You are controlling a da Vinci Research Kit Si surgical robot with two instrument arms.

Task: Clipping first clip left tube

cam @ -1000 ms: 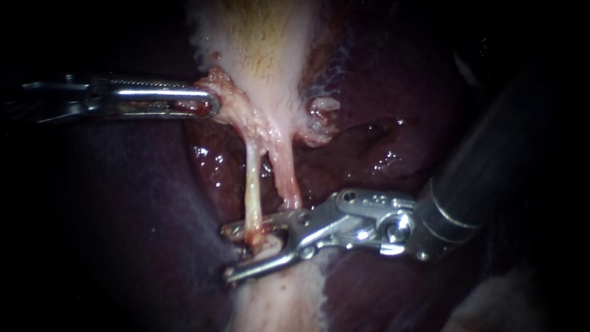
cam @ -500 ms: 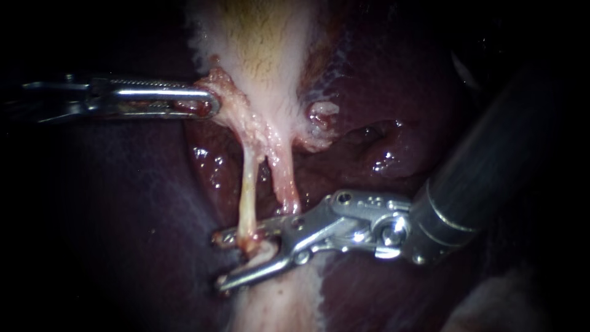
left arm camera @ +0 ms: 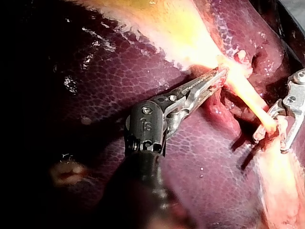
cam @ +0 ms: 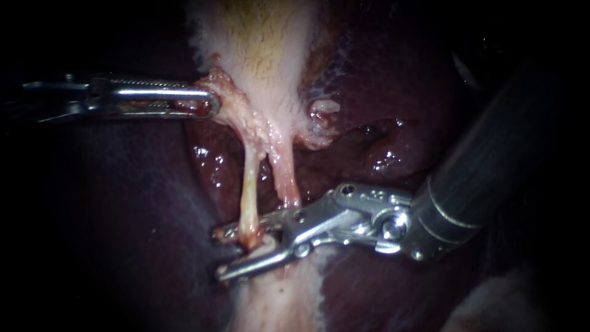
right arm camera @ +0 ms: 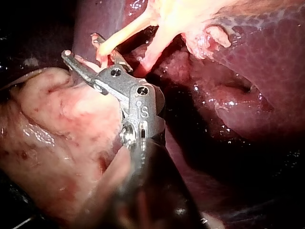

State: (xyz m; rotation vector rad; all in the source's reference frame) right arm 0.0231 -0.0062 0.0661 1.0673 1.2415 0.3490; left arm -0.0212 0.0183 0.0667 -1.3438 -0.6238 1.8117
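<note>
Two pale tubes run down from the gallbladder point(cam: 264, 55) neck over dark liver point(cam: 123, 203). The left tube point(cam: 249, 190) is thin and yellowish, the right tube point(cam: 286, 178) pinker. My right instrument point(cam: 219, 254) comes in from the right with its jaws open, and the lower end of the left tube lies between them. The same shows in the right wrist view, the right instrument point(right arm camera: 81, 45) straddling the left tube point(right arm camera: 124, 33). My left instrument point(cam: 209, 103) is shut on the tissue at the gallbladder neck and holds it to the left; the left instrument point(left arm camera: 217, 76) appears likewise in its wrist view.
A pale band of fatty tissue point(cam: 276, 301) lies under the right instrument's jaws. A small whitish lump point(cam: 322, 110) sits right of the tubes, beside a wet hollow in the liver point(cam: 381, 147).
My right instrument has slid a little to the left, so its jaws reach farther across the left tube, and the gap between them has narrowed slightly. The left instrument has held still.
</note>
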